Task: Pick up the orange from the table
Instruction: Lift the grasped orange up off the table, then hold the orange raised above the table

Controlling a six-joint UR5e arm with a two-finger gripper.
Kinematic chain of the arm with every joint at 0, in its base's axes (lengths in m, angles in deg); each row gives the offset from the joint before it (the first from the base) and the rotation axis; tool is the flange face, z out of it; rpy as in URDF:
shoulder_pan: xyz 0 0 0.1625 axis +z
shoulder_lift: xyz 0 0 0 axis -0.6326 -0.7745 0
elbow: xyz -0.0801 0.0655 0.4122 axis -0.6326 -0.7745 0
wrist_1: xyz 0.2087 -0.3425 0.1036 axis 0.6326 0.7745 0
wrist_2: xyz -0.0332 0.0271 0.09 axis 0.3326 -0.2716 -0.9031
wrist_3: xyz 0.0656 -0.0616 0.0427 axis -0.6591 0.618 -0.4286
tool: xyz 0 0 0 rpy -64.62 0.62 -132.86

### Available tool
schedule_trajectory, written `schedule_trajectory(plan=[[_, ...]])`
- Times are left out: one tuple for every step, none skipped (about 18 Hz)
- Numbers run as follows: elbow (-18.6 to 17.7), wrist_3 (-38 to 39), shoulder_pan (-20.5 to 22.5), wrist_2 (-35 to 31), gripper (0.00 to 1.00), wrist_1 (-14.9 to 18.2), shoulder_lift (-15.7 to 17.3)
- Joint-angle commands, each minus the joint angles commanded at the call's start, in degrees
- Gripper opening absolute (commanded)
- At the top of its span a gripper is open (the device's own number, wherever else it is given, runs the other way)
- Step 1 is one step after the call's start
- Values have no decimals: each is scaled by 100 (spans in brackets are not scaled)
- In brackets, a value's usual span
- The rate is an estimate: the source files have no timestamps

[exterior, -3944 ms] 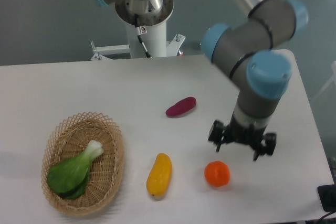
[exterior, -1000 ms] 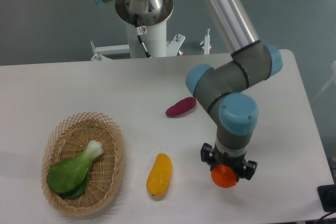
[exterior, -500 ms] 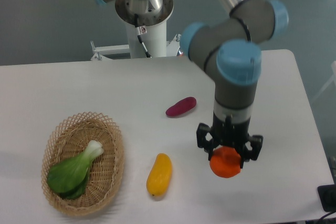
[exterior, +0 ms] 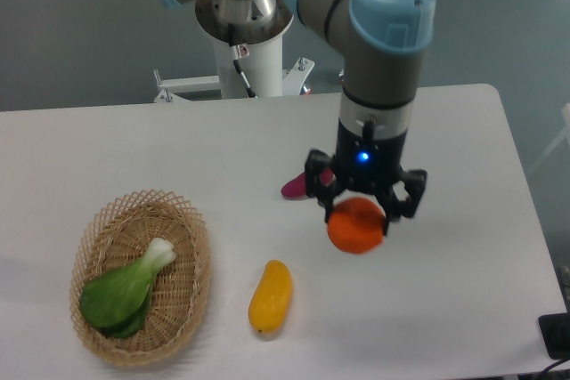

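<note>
The orange [exterior: 355, 228] is a small round bright-orange fruit. My gripper [exterior: 360, 212] is shut on the orange and holds it well above the white table [exterior: 463, 309], over the middle right part. The fingers grip it from both sides. The arm reaches down from the upper middle of the view.
A purple oblong vegetable [exterior: 295, 187] lies partly behind the gripper. An elongated yellow-orange fruit [exterior: 270, 296] lies near the front edge. A wicker basket [exterior: 188, 229] with a green leafy vegetable [exterior: 125, 288] stands at the front left. The robot base [exterior: 242, 24] stands at the back.
The gripper came down around the orange, shut on it and has lifted it off the table, rising and moving slightly left and back.
</note>
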Motion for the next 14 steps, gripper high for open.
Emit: schedule_trajectory(plan=[[0,0,-17,-9,63,27,0],[0,9,-35,-9,63,27,0],[9,0,-35,-18,63,27,0],[0,0,-35,-18,63,27,0],[9,-9,-44,-44,63,27,0],[17,-78,-53,-96,63,27,0],[18,-140,-62,-140,63,27,0],[18,-158,-79,-176,63,18,-9],[18,-158,-88,-219,63,1,-26],[18,-158,-88,-263,63,-17,-35],[35,-158,-88,-316,63,-26,-52],[44,-167,-88,-325,63,-26,-53],[53,-184,-88,-334,63,-34,-53],[53,-211,-88,-352,63,-43,-70]])
